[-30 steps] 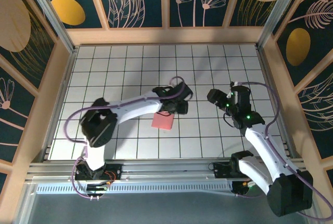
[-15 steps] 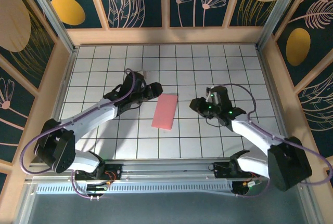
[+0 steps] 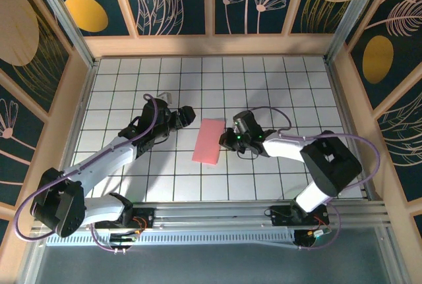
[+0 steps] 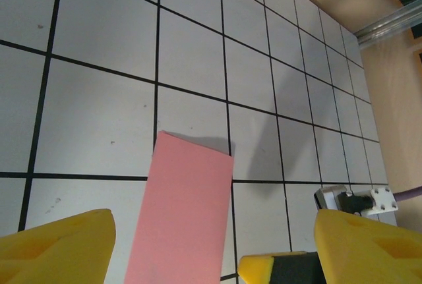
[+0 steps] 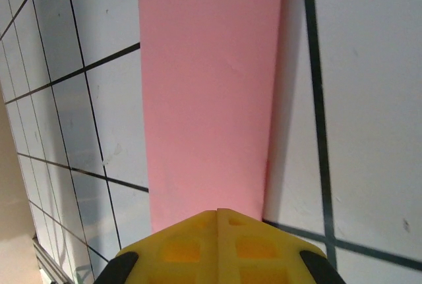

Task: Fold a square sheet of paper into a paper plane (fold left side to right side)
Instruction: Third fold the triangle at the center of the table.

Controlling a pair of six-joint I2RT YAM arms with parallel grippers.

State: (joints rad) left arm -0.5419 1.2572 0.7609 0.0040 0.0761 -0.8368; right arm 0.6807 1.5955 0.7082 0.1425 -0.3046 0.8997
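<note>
Sheet: the salmon-pink sheet of thin paper, doubled into a narrow oblong, lies flat mid-table on the white tabletop ruled in black grid lines.
Left gripper: released, its fingers spread wide. It has backed off to the left of the sheet and is no longer over it as it was a second ago.
Right gripper: clenched tight. It has swung in from the right, and its tips are now at the sheet's right edge. Cannot tell whether they pinch paper or only press it.
Changed: the arms have traded places at the sheet, which hasn't shifted.
Meaning: the left-to-right fold looks laid. The closed tips probably serve to firm the crease.
Watch: a paler sliver along one long edge suggests the layers aren't quite flush.
</note>
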